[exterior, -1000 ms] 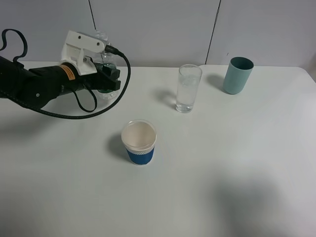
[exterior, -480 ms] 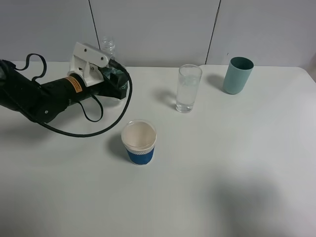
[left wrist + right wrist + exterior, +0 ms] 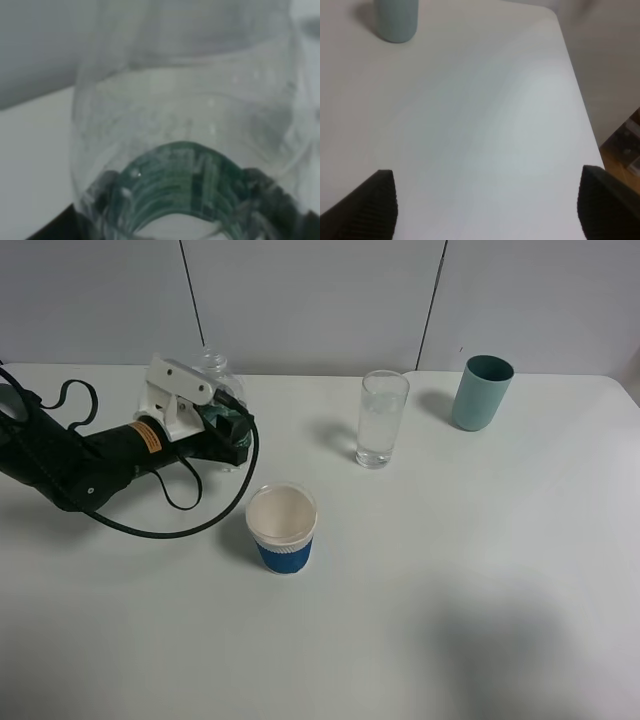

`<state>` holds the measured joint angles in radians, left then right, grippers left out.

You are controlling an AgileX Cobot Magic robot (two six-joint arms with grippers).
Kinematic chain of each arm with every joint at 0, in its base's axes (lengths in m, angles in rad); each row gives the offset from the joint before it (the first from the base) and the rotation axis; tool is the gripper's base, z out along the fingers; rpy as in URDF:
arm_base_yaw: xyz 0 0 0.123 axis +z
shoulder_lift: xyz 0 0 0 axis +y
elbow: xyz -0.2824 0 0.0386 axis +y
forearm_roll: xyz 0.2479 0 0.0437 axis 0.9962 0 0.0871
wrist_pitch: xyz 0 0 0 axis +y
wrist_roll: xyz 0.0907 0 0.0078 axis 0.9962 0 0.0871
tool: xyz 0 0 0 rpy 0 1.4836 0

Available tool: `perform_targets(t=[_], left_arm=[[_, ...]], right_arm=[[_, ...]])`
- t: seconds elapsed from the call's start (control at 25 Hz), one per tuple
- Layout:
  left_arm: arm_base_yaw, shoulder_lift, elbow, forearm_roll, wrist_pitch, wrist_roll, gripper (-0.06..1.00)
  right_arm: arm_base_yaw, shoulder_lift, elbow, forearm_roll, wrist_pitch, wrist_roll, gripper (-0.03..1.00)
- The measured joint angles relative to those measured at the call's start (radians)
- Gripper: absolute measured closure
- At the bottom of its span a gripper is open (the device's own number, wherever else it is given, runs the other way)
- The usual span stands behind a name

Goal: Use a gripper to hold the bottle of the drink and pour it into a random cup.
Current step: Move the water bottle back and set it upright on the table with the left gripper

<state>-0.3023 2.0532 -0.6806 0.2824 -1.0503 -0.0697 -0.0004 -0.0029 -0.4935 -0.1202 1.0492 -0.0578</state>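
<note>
My left gripper [image 3: 228,428] is shut on the bottle of the drink [image 3: 212,364], low at the table's back left. The bottle is clear with a green label, and its neck rises behind the white block on the arm. In the left wrist view the bottle [image 3: 185,125] fills the picture, with dark fingers [image 3: 52,232] at its sides. The cup [image 3: 382,418], a tall clear glass, stands right of the bottle and apart from it. In the right wrist view my right gripper [image 3: 487,210] is open over bare table, with nothing between its fingers; the exterior high view does not show it.
A white paper cup with a blue sleeve [image 3: 282,528] stands in front of the bottle, nearer the table's middle. A teal tumbler [image 3: 483,392] is at the back right, also seen in the right wrist view as the teal tumbler [image 3: 395,20]. The table's right edge [image 3: 575,95] runs close to the right gripper.
My left arm has come down toward the table with the bottle in its grip. The cups have not moved.
</note>
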Motion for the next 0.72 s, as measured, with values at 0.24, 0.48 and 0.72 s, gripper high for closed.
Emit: perform_targets(t=[0.24, 0.48, 0.72], left_arm=[[0.008, 0.011, 0.005, -0.001, -0.022, 0.000, 0.44], [0.008, 0.033, 0.006, -0.001, -0.026, 0.000, 0.44], [0.008, 0.033, 0.006, 0.027, -0.030, 0.000, 0.44]], right_arm=[[0.000, 0.000, 0.000, 0.000, 0.000, 0.000, 0.23], [0.000, 0.000, 0.000, 0.000, 0.000, 0.000, 0.23], [0.000, 0.000, 0.000, 0.000, 0.000, 0.000, 0.23]])
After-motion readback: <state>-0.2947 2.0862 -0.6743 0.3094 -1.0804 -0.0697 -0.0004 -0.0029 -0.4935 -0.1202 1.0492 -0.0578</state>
